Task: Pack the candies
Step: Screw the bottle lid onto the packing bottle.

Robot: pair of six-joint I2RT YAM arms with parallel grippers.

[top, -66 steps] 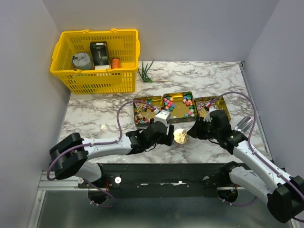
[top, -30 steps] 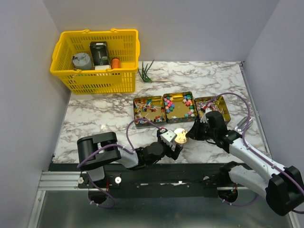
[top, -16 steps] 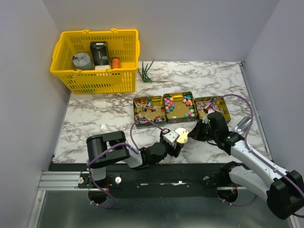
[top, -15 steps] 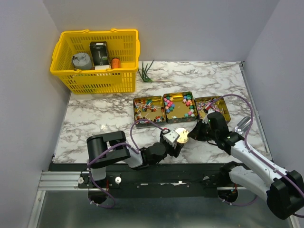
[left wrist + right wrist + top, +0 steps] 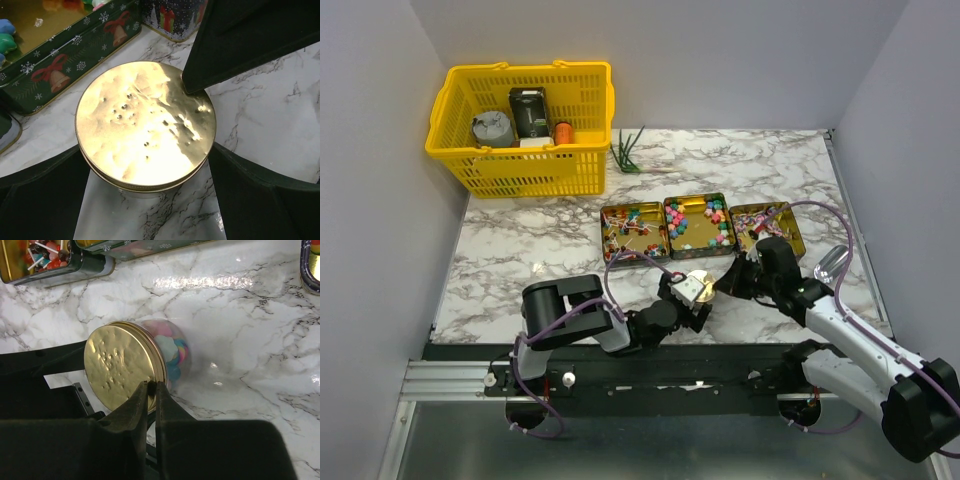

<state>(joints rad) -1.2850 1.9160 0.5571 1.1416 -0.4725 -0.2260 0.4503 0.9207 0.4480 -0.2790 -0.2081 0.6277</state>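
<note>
A yellow basket (image 5: 530, 172) sits far left on the marble table (image 5: 520, 240), a green sprig (image 5: 628, 152) beside it, three tins (image 5: 703, 249) mid-table, a gold lid (image 5: 145, 125) nearby.

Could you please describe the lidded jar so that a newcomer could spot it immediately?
On the marble table, look just in front of the row of square tins, on the arms' side. There sits a small clear jar of pastel candies under a round gold lid; unlike the open tins, it is round and capped.
</note>
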